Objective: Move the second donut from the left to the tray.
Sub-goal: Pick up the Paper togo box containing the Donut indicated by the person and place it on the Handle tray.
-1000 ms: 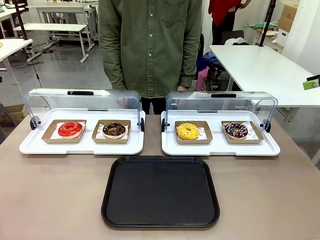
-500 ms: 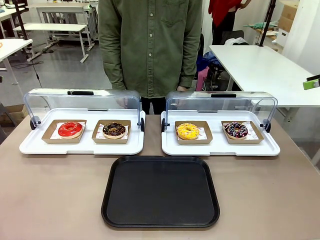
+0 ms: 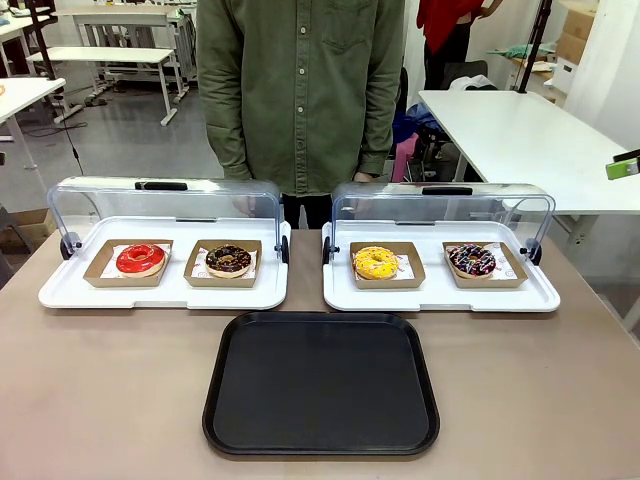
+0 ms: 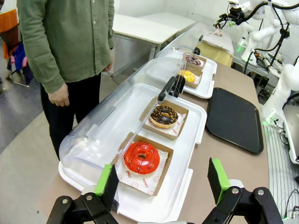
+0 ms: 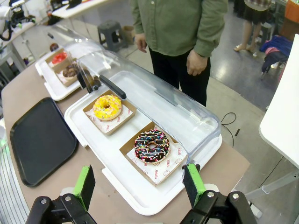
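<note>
The second donut from the left (image 3: 229, 260) has a dark chocolate glaze with pale sprinkles and rests in a brown cardboard holder on the left white display tray (image 3: 160, 294); it also shows as the chocolate donut (image 4: 163, 115) and, far off, the same donut (image 5: 71, 72). The black tray (image 3: 321, 383) lies bare at the table's near middle, seen again as the black tray (image 4: 233, 119) and the black tray (image 5: 41, 139). My left gripper (image 4: 162, 178) hangs open above the table's left end, to the left of the red donut. My right gripper (image 5: 139, 183) hangs open above the right end.
A red donut (image 3: 140, 259) sits left of the target. A yellow donut (image 3: 375, 262) and a dark donut with multicoloured sprinkles (image 3: 472, 260) lie on the right display tray (image 3: 440, 296). Both clear lids (image 3: 165, 205) are raised. A person in a green shirt (image 3: 300, 90) stands at the far side.
</note>
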Controlling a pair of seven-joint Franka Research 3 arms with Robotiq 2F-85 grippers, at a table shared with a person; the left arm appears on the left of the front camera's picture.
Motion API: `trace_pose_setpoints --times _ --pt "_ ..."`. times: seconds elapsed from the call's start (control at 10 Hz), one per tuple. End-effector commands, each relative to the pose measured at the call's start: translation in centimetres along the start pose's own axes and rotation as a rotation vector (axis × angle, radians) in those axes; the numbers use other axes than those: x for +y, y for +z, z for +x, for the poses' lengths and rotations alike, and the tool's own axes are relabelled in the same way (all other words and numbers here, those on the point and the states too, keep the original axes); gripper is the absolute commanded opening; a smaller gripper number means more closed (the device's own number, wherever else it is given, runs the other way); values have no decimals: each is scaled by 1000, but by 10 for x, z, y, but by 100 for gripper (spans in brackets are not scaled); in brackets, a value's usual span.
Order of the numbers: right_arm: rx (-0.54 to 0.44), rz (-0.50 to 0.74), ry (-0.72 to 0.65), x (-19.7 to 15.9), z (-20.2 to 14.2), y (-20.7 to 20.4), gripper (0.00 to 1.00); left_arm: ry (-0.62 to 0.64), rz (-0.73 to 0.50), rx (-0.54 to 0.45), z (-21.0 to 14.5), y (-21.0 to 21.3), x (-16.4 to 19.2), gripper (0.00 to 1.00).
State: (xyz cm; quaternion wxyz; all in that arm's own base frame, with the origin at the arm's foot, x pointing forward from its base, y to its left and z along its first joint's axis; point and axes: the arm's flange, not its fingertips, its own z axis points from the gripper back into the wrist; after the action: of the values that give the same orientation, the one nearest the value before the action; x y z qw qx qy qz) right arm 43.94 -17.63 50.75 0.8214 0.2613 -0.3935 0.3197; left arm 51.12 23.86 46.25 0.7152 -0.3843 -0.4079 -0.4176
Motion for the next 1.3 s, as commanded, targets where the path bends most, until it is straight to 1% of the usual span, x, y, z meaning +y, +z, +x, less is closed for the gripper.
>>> trace_pose_setpoints --times 0.0,1.2 --pt "-11 -1 -7 5 2 -1 100 -3 -6 -3 2 0 -1 100" --pt "-11 -1 -7 5 2 -1 100 -3 -6 -3 2 0 -1 100"
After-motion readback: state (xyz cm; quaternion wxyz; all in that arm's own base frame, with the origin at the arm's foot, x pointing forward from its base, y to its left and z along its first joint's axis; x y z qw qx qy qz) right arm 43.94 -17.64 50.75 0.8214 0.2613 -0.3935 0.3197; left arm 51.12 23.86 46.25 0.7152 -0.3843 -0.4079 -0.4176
